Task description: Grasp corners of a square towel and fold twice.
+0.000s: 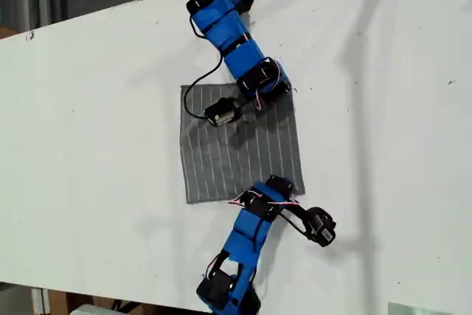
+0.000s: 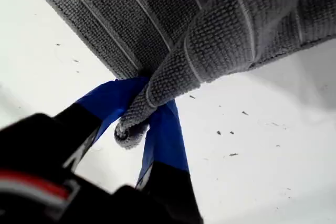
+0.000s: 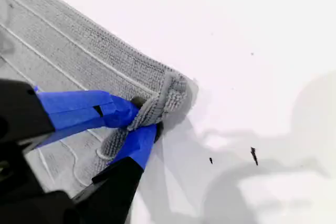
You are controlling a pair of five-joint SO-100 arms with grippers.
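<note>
We are pinching 2 corners of the towel, lying mid-table: my first gripper is clenching 1 bunched corner, my second gripper another, so 1 edge can be lifting evenly for the fold.

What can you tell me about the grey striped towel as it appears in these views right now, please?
The towel is a grey, roughly square cloth of looped, terry-like fabric with thin white parallel stripes. It lies mostly flat on the white table, near the middle of the exterior view. My first gripper pinches one corner, lifted and bunched between its blue fingers. My second gripper clamps another corner, puckered. Both arms partly overlap the cloth.
</note>
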